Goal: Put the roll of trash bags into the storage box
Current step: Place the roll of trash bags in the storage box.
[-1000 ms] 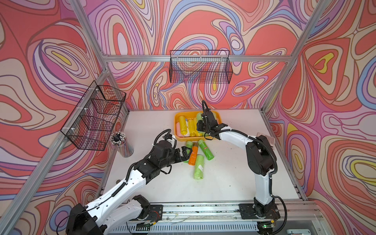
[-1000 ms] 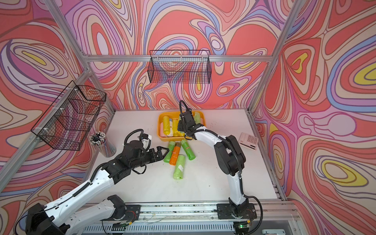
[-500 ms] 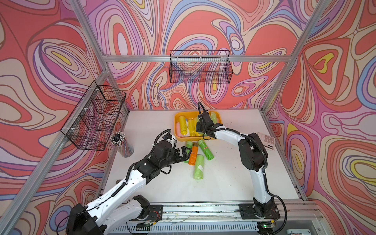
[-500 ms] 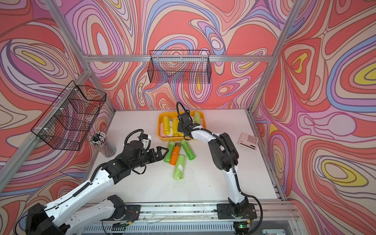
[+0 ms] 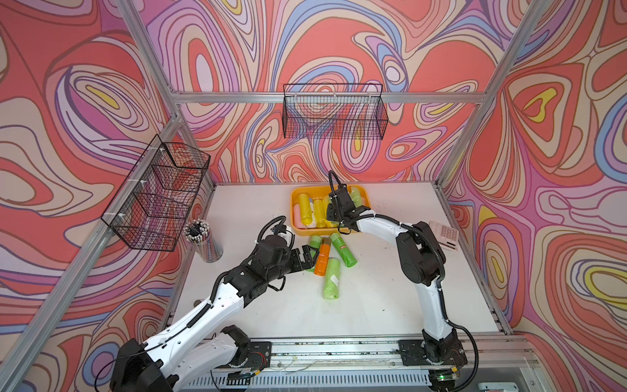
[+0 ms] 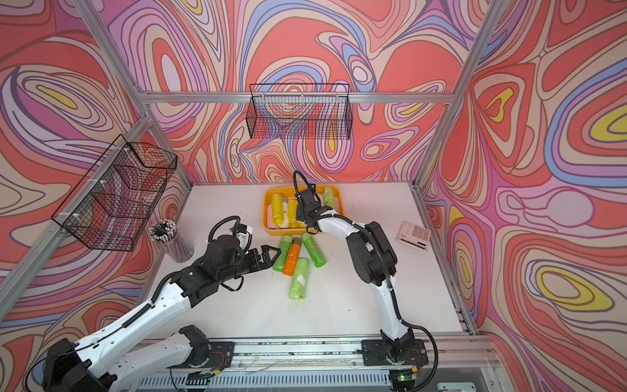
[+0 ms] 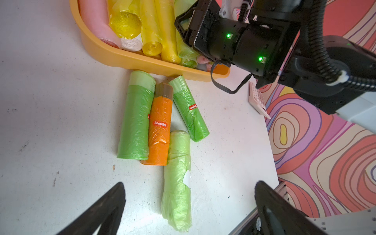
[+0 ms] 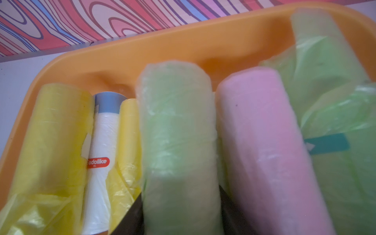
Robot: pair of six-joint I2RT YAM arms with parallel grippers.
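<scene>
Right gripper point(image 8: 180, 195) is down inside the storage box point(image 7: 126, 58), at the far middle of the table point(image 5: 373, 288). A pale green roll point(image 8: 177, 122) lies between its jaws, lengthwise among the yellow, white and pink rolls already in the box. The jaws sit close along both sides of it. I cannot tell whether they are pinching it or have let go.

I judge this roll is as good as delivered; only release and withdrawal are left.

Left gripper point(image 7: 189, 183) is spread wide and empty, hovering at the left of four loose rolls: green roll point(image 7: 135, 122), orange roll point(image 7: 159, 126), labelled green roll point(image 7: 189, 109), crumpled light green roll point(image 7: 178, 173). All four are on the table, just on the near side of the box.

The table is white, scuffed and speckled. Pencil cup point(image 5: 200, 234) sits at the left, pink calculator point(image 5: 444, 234) at the right edge.

The walls have a swirl pattern behind an aluminium frame. Wire baskets hang on the far wall point(image 5: 334, 115) and the left wall point(image 5: 159, 193).
</scene>
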